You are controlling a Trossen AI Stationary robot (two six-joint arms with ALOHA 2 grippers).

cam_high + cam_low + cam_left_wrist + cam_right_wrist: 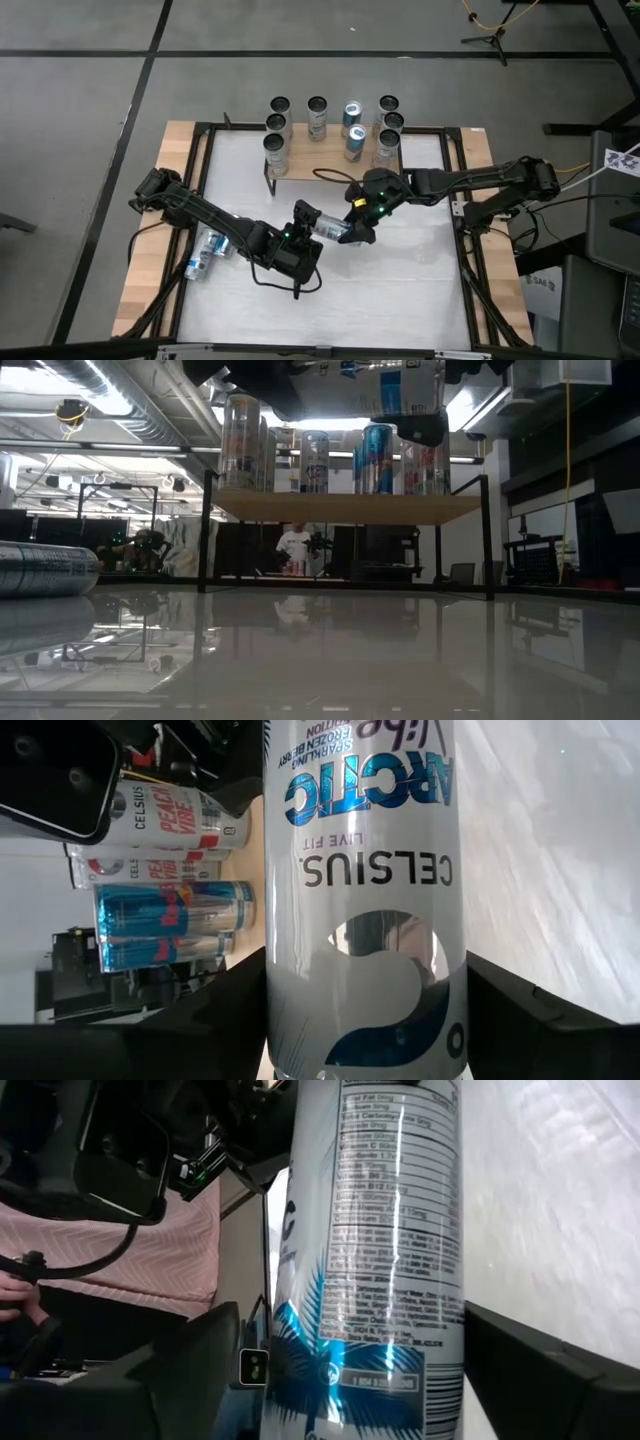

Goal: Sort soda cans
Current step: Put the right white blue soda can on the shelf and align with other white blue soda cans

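The white table [400, 290] fills the middle of the high view, wooden strips along both sides. At its far edge stands a raised wooden shelf [330, 160] on a dark frame, and on it a row of upright cans [317, 118], silver ones and blue ones. In the low view those same cans stand above table height on the shelf board.

Both arms meet near the table's centre, over one can [330, 228]. It is a silver can with blue lettering, lying roughly level in the air between the two grippers. The left gripper [305, 222] has it: in the left wrist view the can [365, 900] runs lengthwise between the two dark fingers [200, 1020], which sit against both of its sides, closed on it. The right gripper [357, 228] is at the can's other end. In the right wrist view the can [375, 1260] also lies between that gripper's fingers [540, 1370], but they have not yet closed on it, so no grip there.

Over on the left side, two more cans [203, 252] lie on their sides near the table's edge, just beside the left arm's forearm. One of them shows at the left edge of the low view, flat on the white top.
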